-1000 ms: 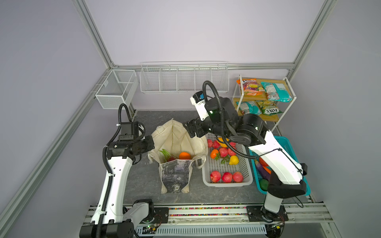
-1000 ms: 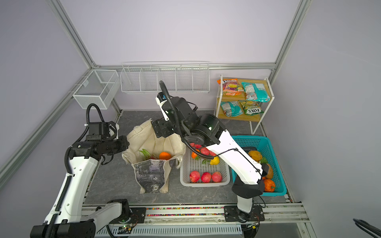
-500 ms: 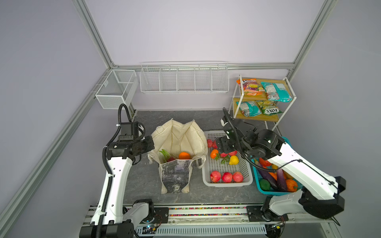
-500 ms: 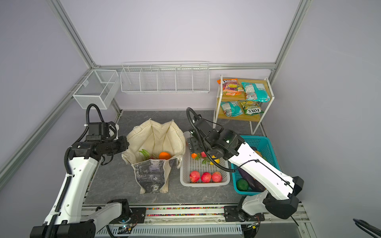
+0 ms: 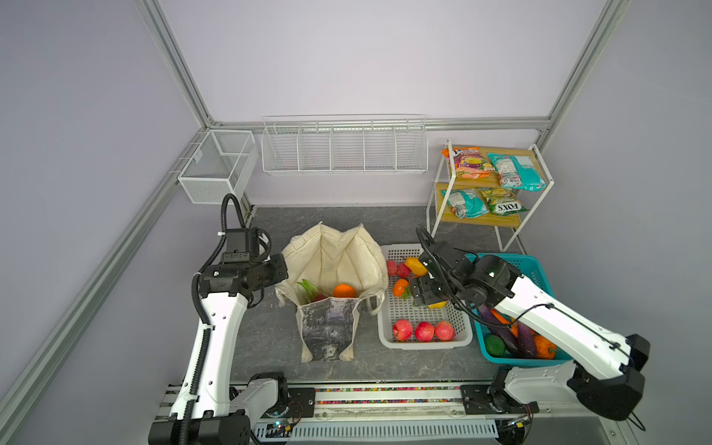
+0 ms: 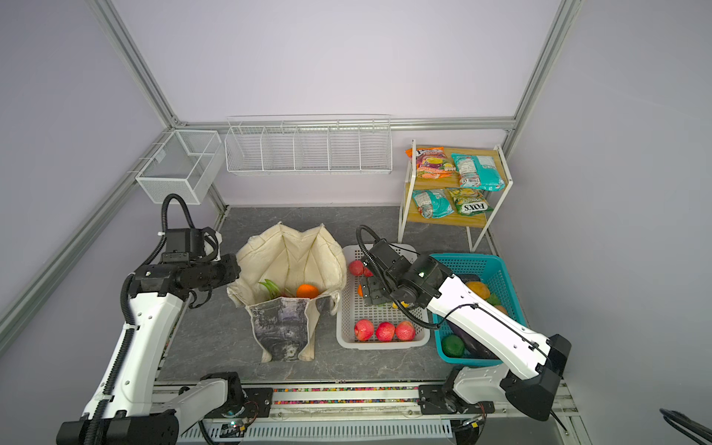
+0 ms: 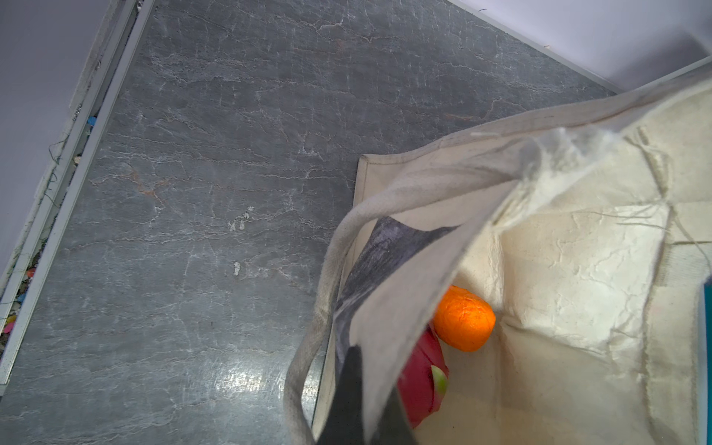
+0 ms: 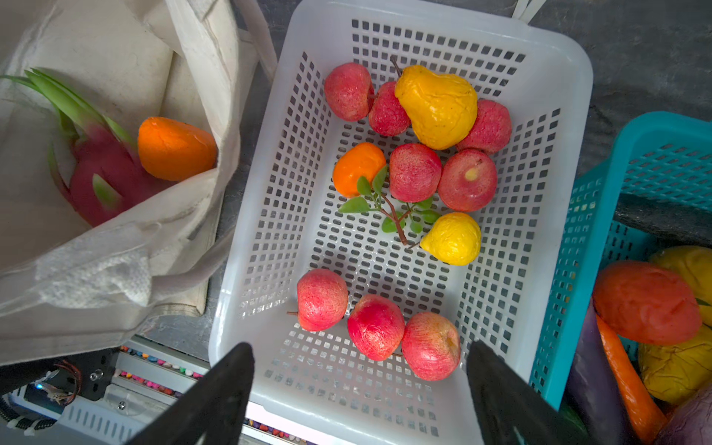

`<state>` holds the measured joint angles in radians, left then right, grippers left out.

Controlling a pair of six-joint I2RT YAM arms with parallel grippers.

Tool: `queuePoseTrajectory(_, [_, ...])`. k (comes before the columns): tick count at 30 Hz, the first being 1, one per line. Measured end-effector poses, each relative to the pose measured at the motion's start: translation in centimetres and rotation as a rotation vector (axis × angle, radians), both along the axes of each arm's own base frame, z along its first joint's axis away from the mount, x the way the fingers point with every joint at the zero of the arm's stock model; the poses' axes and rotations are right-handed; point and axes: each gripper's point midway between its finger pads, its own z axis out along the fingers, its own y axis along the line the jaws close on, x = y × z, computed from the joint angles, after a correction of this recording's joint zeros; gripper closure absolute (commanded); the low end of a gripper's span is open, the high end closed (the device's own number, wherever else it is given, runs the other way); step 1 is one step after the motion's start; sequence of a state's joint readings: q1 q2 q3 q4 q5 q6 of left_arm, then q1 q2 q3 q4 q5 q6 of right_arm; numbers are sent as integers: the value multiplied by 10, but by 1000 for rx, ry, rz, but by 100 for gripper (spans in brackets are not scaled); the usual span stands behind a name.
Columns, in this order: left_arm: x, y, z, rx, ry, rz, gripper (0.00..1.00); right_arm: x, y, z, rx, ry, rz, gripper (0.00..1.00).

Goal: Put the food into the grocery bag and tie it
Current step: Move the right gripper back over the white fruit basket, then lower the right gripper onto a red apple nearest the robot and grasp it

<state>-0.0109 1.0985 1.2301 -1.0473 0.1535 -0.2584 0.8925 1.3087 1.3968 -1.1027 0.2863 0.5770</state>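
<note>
pinching the grocery bag (image 5: 335, 254) rim, left hand (image 7: 370, 408) closed; right hand (image 8: 358, 348) open above apples (image 8: 375, 327) in white basket (image 8: 269, 231).

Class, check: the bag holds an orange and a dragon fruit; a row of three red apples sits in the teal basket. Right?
No. The right wrist view shows those apples in the white basket, not the teal basket. The bag does hold the orange and dragon fruit.

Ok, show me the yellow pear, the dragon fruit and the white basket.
yellow pear (image 8: 436, 106), right wrist view, its broad body.
dragon fruit (image 8: 103, 169), right wrist view, its pink skin.
white basket (image 8: 576, 111), right wrist view, its bare rim.
</note>
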Motion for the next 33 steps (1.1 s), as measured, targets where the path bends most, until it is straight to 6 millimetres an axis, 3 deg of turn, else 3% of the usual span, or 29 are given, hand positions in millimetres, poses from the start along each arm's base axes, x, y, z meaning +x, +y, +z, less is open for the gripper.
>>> queuePoseTrajectory(17, [-3,3,1,12,-2,9,100,-22,15,-64,1,206,47,0])
queuePoseTrajectory(21, [-4,3,0,15,1,12,100,-26,19,-82,-12,258,57,2])
queuePoseTrajectory(33, [-4,4,-2,19,3,14,100,-29,33,-112,-26,342,88,6])
